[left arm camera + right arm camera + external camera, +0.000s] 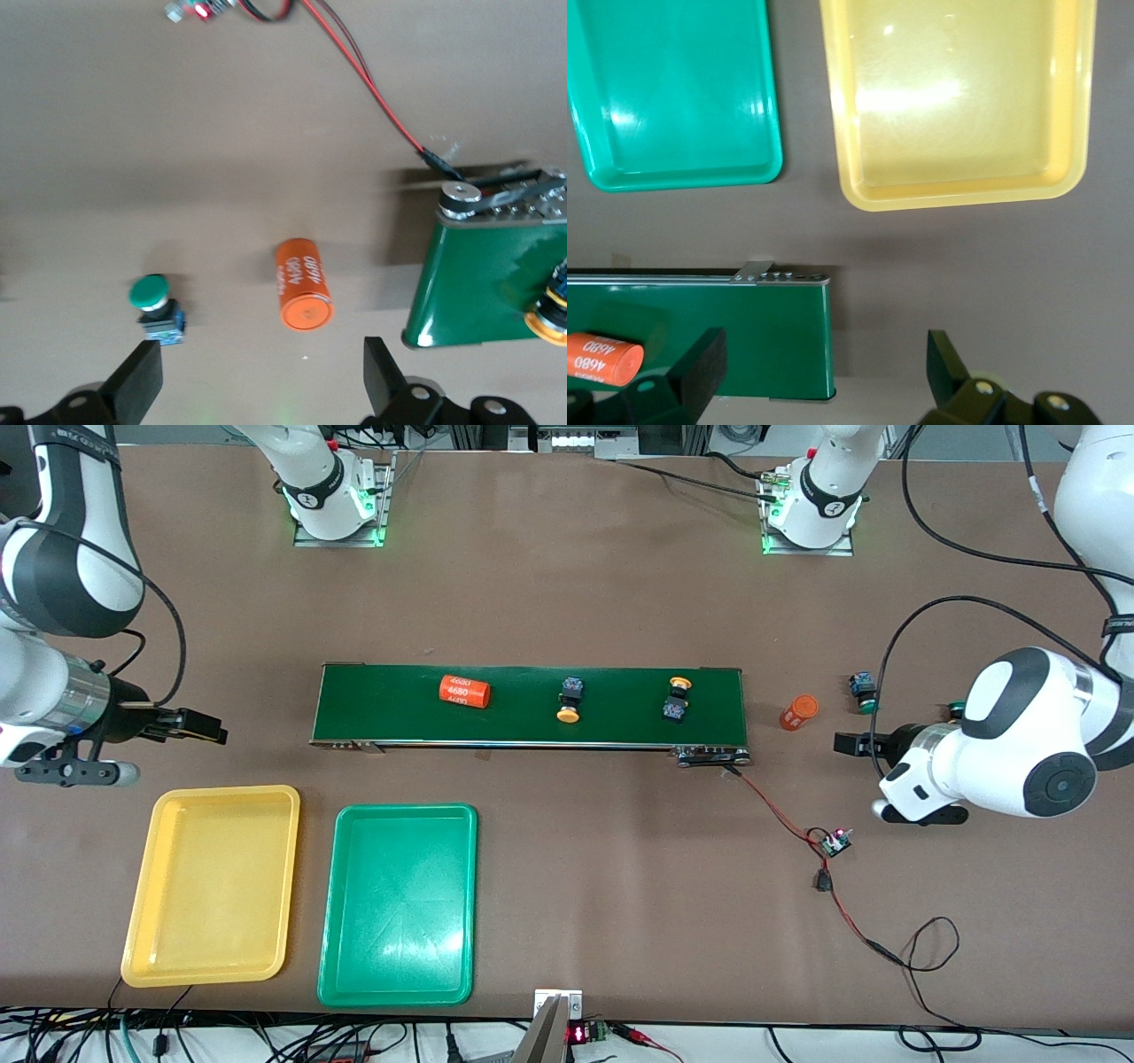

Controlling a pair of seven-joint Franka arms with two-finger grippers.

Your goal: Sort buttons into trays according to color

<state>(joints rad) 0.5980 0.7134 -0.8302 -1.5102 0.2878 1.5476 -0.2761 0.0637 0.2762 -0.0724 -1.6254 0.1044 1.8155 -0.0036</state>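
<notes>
Two orange-yellow buttons (pixel 570 698) (pixel 678 698) lie on the dark green conveyor belt (pixel 532 704). One green button (pixel 863 693) lies on the table off the belt's end toward the left arm. A second green cap (pixel 956 709) peeks out beside the left arm. The yellow tray (pixel 213 886) and green tray (pixel 399 903) are empty, nearer the front camera than the belt. My left gripper (pixel 840 742) is open and empty, over the table near the green button (pixel 158 305). My right gripper (pixel 213 732) is open and empty, over the table above the yellow tray (pixel 957 97).
An orange "4680" cylinder (pixel 464 691) lies on the belt toward the right arm's end. Another orange cylinder (pixel 798 712) stands off the belt between it and the green button. A red and black wire (pixel 780 815) runs from the belt's corner to a small circuit board (pixel 834 841).
</notes>
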